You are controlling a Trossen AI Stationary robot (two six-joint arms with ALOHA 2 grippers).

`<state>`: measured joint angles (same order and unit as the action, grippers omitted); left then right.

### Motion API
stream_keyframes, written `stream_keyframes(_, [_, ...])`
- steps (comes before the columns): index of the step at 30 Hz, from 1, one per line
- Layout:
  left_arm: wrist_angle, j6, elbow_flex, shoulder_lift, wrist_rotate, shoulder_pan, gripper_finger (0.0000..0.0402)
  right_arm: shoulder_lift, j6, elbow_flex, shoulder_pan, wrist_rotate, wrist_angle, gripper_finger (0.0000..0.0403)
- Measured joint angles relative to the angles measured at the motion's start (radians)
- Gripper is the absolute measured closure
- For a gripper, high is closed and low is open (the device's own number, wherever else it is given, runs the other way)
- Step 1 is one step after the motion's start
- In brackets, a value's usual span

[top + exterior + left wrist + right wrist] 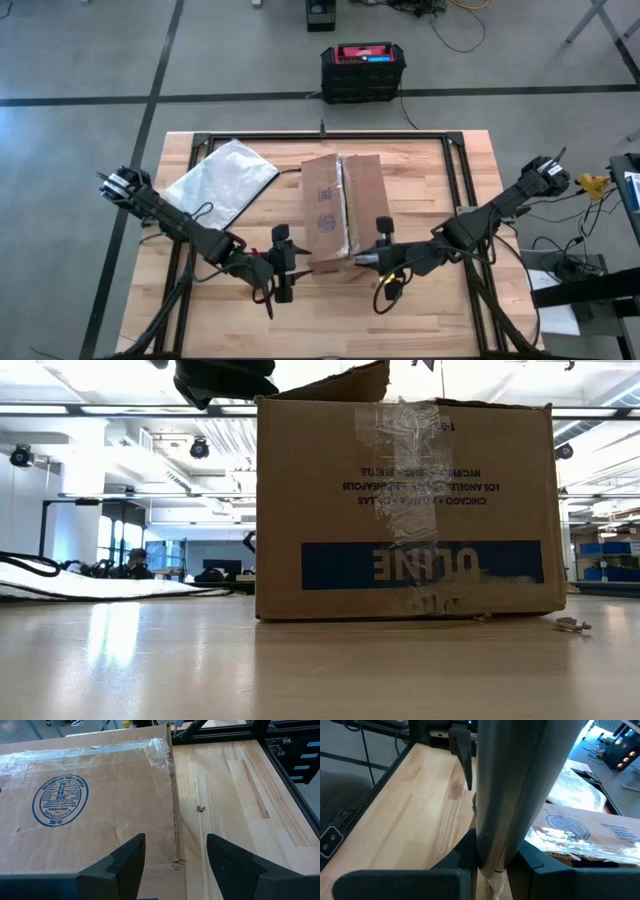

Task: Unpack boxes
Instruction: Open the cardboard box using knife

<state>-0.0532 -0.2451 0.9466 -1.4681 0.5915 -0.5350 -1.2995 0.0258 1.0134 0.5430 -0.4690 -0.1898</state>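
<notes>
Where the high view looks straight down, the cardboard box [338, 212] sits just past the wooden table's [430, 310] centre toward twelve o'clock, a strip of clear tape [345, 205] running along its top seam and one round blue stamp and a squarish blue mark on its left flap. The left gripper [283, 264] hangs at the box's seven o'clock corner, fingers spread; the right gripper [384, 258] sits at the five o'clock corner. A clear plastic bag [222, 180] lies at the box's ten o'clock, apart from it. On the floor at twelve o'clock, beyond the table, stands a black-and-red case [363, 68].

From table height, the box [405, 510] shows its side upside down: white "ULINE" on a blue band, and inverted black print above it reading "CHICAGO", "LOS ANGELES" and other city names. Crinkled tape [412, 470] crosses the face. One flap edge rises at the top.

Through the left wrist view, the left gripper [176, 865] stands wide, straddling the flap's [85, 810] torn edge, not gripping it. The blue stamp [60, 801] reads "ULINE", with "200" and "SINGLEWALL" legible inside.

Seen from the right wrist, the right gripper [490, 855] is nearly closed, pinching a grey upright strip [520, 780] that I cannot identify; the box [590, 835] lies beyond.
</notes>
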Motion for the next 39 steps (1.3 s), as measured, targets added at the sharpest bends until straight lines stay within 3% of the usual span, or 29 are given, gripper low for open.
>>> stream_keyframes(35, [0.043, -0.02, 0.0, 0.0, 0.001, 0.003, 0.0221, 0.001, 0.099, 0.0, 0.02, 0.022, -0.059, 0.0355])
stream_keyframes(39, [0.061, -0.057, 0.001, 0.003, -0.107, 0.004, 0.0221, 0.001, 0.068, 0.005, 0.024, -0.015, -0.05, 0.0355])
